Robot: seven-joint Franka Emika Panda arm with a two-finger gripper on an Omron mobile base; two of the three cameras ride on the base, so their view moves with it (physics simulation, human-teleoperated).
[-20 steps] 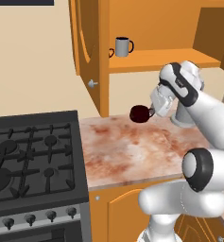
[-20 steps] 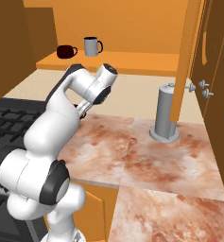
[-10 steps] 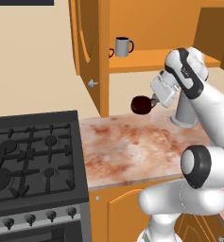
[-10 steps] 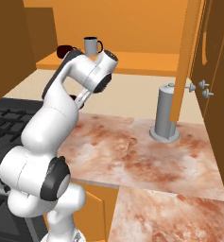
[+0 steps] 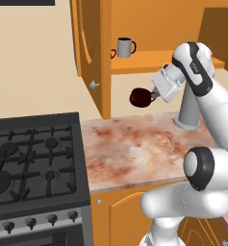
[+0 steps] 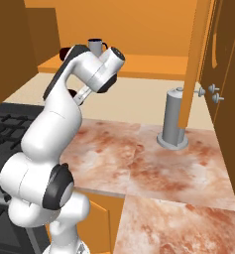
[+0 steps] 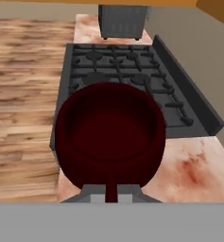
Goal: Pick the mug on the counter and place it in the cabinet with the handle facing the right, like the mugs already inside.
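The mug (image 5: pixel 141 97) hangs in the air roughly upright, somewhat tilted, clear above the counter (image 5: pixel 134 144) and a little below the cabinet (image 5: pixel 94 53) shelf, with the gripper (image 5: pixel 155 95) pinched shut on its handle; the hand view shows the mug's mouth (image 7: pixel 109 134) facing up toward the camera. Held by so narrow a part, the mug could swing or slip if the wrist turns quickly, and the handle must end up pointing right, so some turning looks unavoidable. The shelf's front edge sits just above the mug: lifting too little would knock the mug's body against it. Left of the mug, the open door with its knob (image 5: pixel 93 85) stands close. On the shelf a grey mug (image 5: pixel 125 47) occupies the left part; open room seems to lie to its right. The metal canister (image 6: pixel 172 119) stands well right on the counter.
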